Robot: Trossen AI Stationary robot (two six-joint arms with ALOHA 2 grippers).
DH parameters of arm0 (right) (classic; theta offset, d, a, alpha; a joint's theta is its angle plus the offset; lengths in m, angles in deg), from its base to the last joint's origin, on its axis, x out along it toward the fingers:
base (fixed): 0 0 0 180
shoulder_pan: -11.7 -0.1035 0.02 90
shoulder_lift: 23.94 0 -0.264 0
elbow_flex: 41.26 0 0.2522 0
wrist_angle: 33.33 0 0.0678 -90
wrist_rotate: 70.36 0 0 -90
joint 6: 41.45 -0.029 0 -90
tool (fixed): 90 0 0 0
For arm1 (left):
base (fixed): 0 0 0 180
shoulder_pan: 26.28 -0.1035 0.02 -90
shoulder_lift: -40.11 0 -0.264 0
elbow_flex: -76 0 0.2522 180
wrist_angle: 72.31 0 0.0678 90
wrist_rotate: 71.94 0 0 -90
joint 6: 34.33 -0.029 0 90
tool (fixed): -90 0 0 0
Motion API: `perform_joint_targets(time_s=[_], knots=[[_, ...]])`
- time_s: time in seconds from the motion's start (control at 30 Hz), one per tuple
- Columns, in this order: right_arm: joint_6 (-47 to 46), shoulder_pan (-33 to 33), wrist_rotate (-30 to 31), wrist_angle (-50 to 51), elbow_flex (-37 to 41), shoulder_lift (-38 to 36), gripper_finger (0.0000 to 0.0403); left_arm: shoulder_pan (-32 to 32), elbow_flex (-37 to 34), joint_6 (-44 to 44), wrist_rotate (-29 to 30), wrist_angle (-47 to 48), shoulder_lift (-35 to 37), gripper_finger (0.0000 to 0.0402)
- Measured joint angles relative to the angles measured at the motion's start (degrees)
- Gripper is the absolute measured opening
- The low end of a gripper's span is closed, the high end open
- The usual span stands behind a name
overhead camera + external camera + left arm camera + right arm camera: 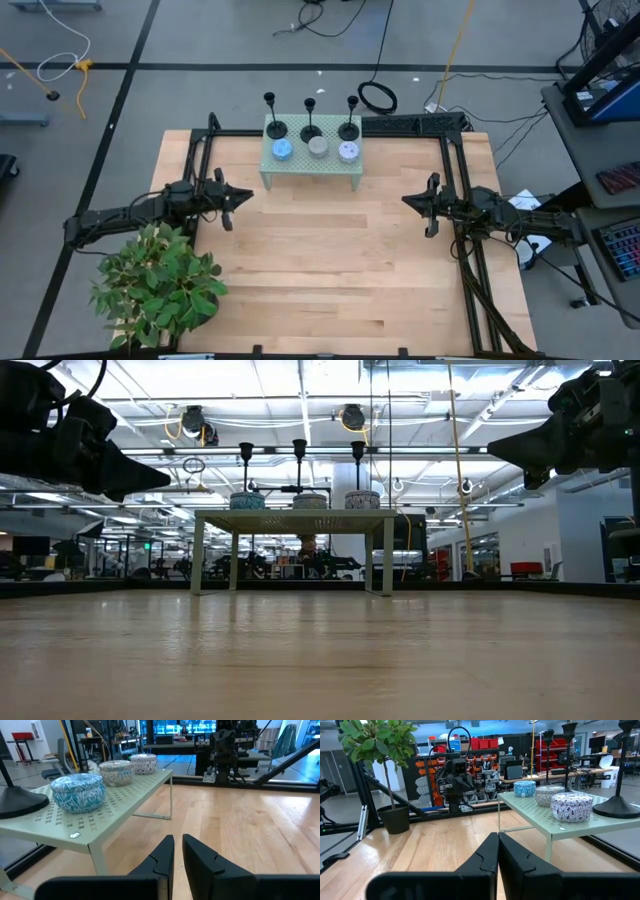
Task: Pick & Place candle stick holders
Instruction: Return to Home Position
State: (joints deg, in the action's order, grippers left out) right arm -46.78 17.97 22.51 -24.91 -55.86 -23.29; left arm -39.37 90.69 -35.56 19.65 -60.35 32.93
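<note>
Three black candle stick holders (276, 128), (311, 130), (348, 129) stand upright on their round bases along the far side of a pale green perforated stand (311, 165) at the table's far middle. In the low view their stems (298, 460) rise above the stand. My left gripper (246, 195) hovers over the table's left side, shut and empty; it also shows in its wrist view (177, 845). My right gripper (408, 201) hovers over the right side, shut and empty, and shows in its wrist view (498, 842).
Three round patterned tins (282, 150), (317, 146), (348, 151) sit on the stand in front of the holders. A potted green plant (155, 285) stands at the table's near left corner. A black frame (455, 190) runs along the table's edges.
</note>
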Motion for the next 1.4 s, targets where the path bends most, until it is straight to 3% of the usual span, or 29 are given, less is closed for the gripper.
perform_joint_targets(time_s=[1.4], knots=[[-0.02, 0.0, 0.02, 0.17, 0.02, 0.83, 0.0004, 0.02, 0.0, 0.0, 0.02, -0.11, 0.04, 0.004]])
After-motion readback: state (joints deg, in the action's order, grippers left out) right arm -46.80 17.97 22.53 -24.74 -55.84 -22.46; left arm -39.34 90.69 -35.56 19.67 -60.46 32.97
